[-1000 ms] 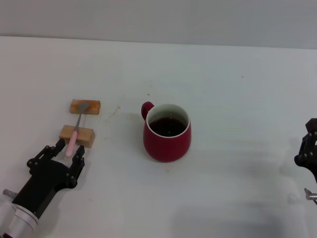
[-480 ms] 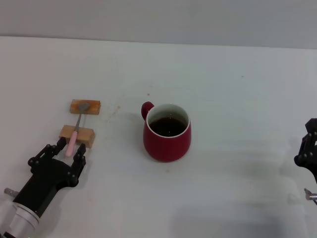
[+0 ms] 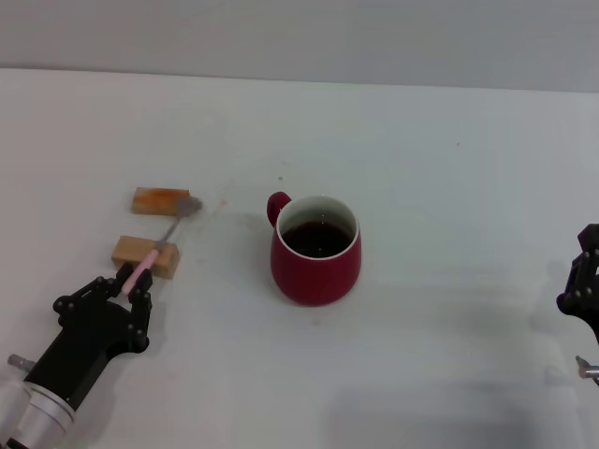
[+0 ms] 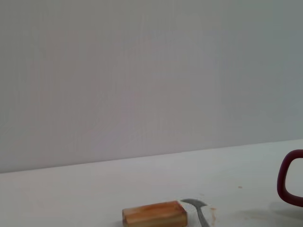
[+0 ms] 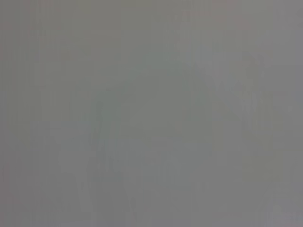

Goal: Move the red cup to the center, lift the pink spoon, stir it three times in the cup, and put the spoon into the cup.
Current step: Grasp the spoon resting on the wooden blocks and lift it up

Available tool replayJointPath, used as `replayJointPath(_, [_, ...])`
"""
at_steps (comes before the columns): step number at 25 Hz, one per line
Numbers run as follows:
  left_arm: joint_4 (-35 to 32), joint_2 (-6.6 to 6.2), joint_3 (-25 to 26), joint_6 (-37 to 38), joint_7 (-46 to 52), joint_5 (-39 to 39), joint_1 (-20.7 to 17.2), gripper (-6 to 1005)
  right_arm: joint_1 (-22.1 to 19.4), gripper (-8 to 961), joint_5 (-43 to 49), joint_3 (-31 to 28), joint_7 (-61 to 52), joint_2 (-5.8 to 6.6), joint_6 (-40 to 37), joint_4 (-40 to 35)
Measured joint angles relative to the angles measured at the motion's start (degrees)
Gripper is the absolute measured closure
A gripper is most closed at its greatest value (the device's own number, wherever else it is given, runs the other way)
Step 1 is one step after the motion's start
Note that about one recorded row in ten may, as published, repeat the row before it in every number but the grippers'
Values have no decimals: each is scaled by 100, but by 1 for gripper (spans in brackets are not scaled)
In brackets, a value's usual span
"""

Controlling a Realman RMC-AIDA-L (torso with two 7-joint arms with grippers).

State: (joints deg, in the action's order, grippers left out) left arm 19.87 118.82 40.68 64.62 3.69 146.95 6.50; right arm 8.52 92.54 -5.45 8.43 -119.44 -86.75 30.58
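Now the left gripper point(image 3: 131, 292) sits at the near-left of the red cup point(image 3: 316, 249), and its fingers are closing on the pink end of the pink spoon point(image 3: 154, 254). The spoon runs as a slanted line away from the gripper: its pale handle is at the fingertips, its grey neck passes over the nearer wooden block point(image 3: 145, 254), and its bowl points toward the farther wooden block point(image 3: 160, 199), just beside that block's cup-side end. I think the bowl is lifted off the farther block, but from the head view this is hard to judge; the left wrist view shows only the grey tip point(image 4: 198, 208) beside that block point(image 4: 154, 214).

The cup stands about in the middle of the table point(image 3: 449, 187), upright, with dark liquid inside and its small loop handle turned toward the far-left, the spoon's side. It is well apart from the spoon, on the side of the spoon's bowl end. So the coming move is a carry from the blocks across to the cup's mouth, and the left arm is much nearer for this.

Between the blocks and the cup the table is bare. The right gripper point(image 3: 582, 281) is parked far on the cup's other side, at the table's edge; whether it is open I cannot tell.
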Motion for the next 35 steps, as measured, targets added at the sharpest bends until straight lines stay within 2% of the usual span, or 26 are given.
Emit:
replayJointPath(5, [-4, -7, 0, 5, 0, 5, 8, 811, 0, 953, 0, 0, 0, 0, 0, 0])
replayJointPath(9, [2, -12, 0, 92, -14, 6, -5, 817, 5, 953, 0, 0, 0, 0, 0, 0])
replayJointPath(23, [253, -68, -9, 1223, -252, 65, -12, 822, -9, 953, 0, 0, 0, 0, 8, 0])
replayJointPath(30, [256, -80, 38, 1973, -164, 84, 299, 832, 12, 953, 0, 4, 0, -1, 9, 1])
replayJointPath(35, [254, -91, 25, 2199, -47, 97, 609, 850, 16, 953, 0, 11, 0, 0, -14, 1])
